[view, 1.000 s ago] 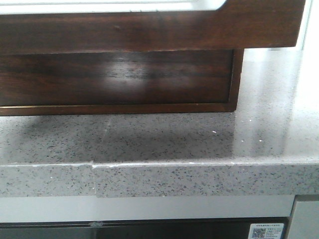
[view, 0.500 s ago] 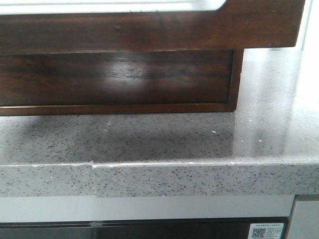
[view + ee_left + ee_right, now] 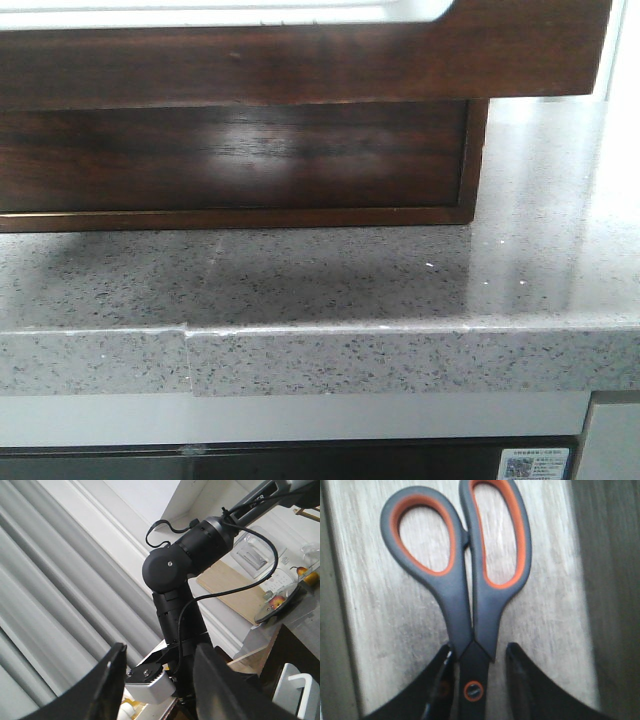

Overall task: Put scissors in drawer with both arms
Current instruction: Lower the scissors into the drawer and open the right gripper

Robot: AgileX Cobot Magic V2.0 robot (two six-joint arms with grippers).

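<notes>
Between right jaws, unlabelled scissors [image 3: 470, 595]

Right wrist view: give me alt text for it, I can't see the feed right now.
Closed scissors with grey handles and orange-lined loops lie on a pale wooden surface, the pivot between the two black fingers of the right gripper. The fingers sit either side of the pivot with small gaps, not clamped.

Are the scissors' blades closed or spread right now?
Closed, as far as shows: the scissors have their grey handles pressed together above the pivot, lying on pale wood between the right claw's fingers. The blades themselves are out of view.
</notes>
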